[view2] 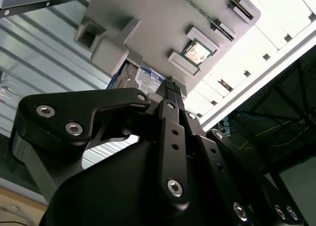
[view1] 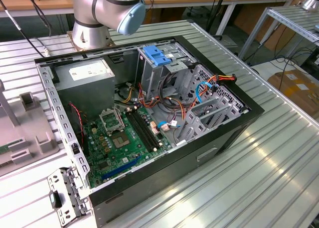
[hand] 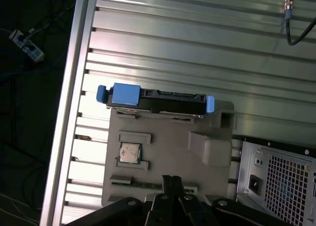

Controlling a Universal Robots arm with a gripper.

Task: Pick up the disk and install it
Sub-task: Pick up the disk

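Observation:
The disk (hand: 158,100) stands on edge in a slot at one end of a grey fixture (hand: 168,137), its blue side rails showing at both ends. In the second wrist view its white label (view2: 148,78) peeks out behind the fixture (view2: 148,18). My gripper (hand: 171,178) hovers above the fixture's other end, apart from the disk, with its fingertips (view2: 172,84) pressed together and nothing between them. The open computer case (view1: 149,118) lies on the table, and a metal cage with a blue top (view1: 157,56) stands inside it.
A processor chip (hand: 131,153) sits in a fixture pocket between the gripper and the disk. The case's rear panel (hand: 276,176) is close beside the fixture. The ribbed metal table (hand: 197,43) ends at a rail (hand: 69,112). A cable (hand: 296,18) lies on the table.

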